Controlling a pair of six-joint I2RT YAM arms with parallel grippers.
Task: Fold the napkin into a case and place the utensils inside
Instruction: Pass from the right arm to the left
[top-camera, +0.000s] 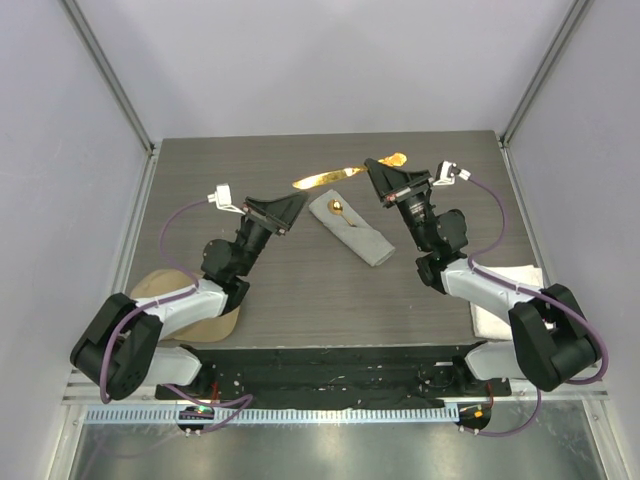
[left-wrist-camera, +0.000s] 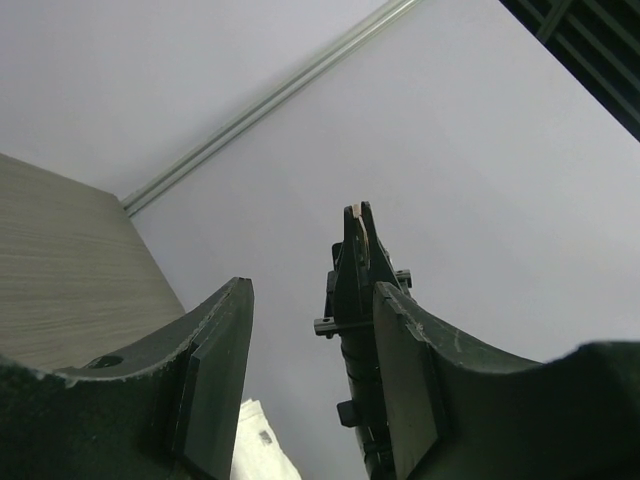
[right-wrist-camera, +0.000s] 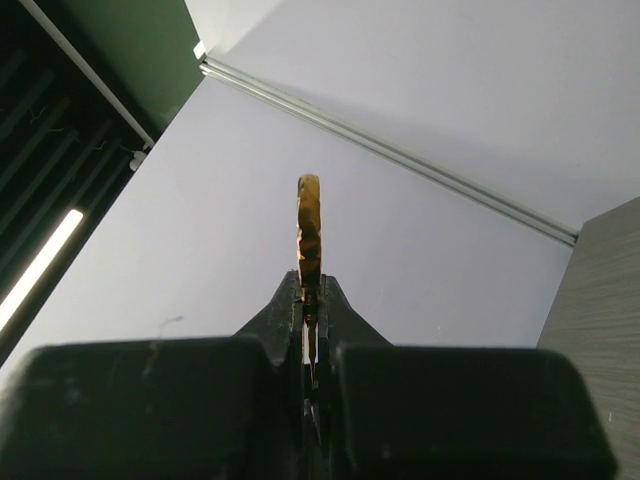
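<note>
Two grippers up off the table, both near the case.

Right gripper (top-camera: 375, 170) (right-wrist-camera: 308, 300): jaws pressed together, pinching an orange-gold utensil (top-camera: 393, 159) (right-wrist-camera: 308, 230). The piece stands edge-on out past the fingertips in the wrist view. The gripper hangs just beyond the far end of the case, to its right.

Left gripper (top-camera: 292, 213) (left-wrist-camera: 312, 290): fingers (left-wrist-camera: 215, 370) spread, nothing between them. It sits just left of the case, not touching it.

Case (top-camera: 352, 231): light grey cloth folded to a narrow strip, lying slantwise on the table (top-camera: 300, 290) between the two grippers. A gold spoon (top-camera: 340, 208) shows at its far end; how much of it is tucked in, cannot tell.

Gold utensil (top-camera: 325, 178): long and flat, held up off the table in the right gripper's jaws, just beyond the far end of the case, apart from the cloth.

Tan cap (top-camera: 190, 305): well left of the case, at the near edge, partly under the left arm.

White towel (top-camera: 505, 310): well right of the case, near edge, partly under the right arm.
</note>
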